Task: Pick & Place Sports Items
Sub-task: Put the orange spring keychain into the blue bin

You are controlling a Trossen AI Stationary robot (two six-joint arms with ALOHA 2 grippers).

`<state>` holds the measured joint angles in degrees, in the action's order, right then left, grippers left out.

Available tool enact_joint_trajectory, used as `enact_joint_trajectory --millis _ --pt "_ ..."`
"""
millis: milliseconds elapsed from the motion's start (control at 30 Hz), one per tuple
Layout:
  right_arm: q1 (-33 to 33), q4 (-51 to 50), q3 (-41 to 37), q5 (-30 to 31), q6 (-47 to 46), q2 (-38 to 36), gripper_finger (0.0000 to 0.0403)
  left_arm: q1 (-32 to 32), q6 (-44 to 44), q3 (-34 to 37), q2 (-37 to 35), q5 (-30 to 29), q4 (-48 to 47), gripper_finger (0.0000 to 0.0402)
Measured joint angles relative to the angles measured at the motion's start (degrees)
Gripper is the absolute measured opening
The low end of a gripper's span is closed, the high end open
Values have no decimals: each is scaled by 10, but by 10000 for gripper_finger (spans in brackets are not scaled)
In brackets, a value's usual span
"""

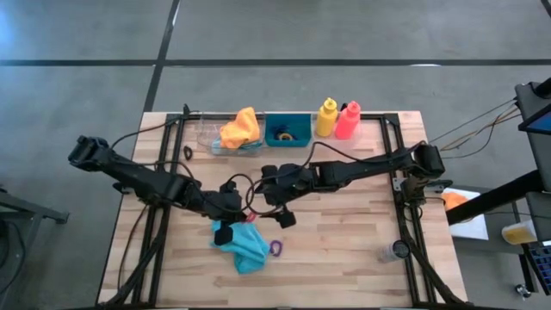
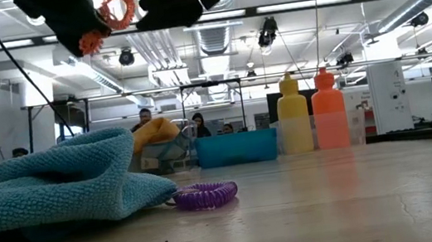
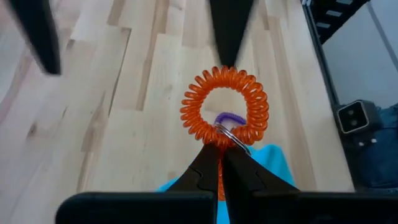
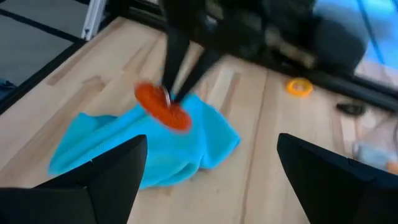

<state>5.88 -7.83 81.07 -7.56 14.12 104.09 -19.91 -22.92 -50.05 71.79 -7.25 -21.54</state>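
Holding the coiled orange plastic ring [image 3: 224,104] pinched shut in its tips, the left gripper [image 3: 221,151] hangs above the table centre, while the right gripper [image 1: 285,213] waits wide open and empty beside it. By appearance, most remains: the rumpled teal cloth [image 1: 244,244] and purple coil ring [image 1: 276,248] lie at 6 o'clock, and the yellow plastic bottle [image 1: 326,118] and pink-red bottle [image 1: 348,120] stand at 12 o'clock beside the teal rectangular bin [image 1: 287,130].

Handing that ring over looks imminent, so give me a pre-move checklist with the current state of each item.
1. Left gripper shut on the orange ring: ok.
2. Ring lifted off the table, above the teal cloth: ok.
3. Right gripper open, facing the ring: ok.
4. Right gripper's fingers on either side of the ring: not ok, apart from it.
5. Purple ring lying on the table beside the cloth, out of the way: ok.
6. Room in the teal bin: cannot tell.
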Motion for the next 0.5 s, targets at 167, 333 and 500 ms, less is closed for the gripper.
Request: enact_joint_trajectory --millis 167,333,500 --pt "10 15 0 -2 33 3 304 2 0 8 0 -3 18 5" --pt "8 26 0 0 40 23 245 2 10 9 0 -9 24 5" --pt "10 40 0 0 56 27 187 5 18 9 0 -9 23 6"
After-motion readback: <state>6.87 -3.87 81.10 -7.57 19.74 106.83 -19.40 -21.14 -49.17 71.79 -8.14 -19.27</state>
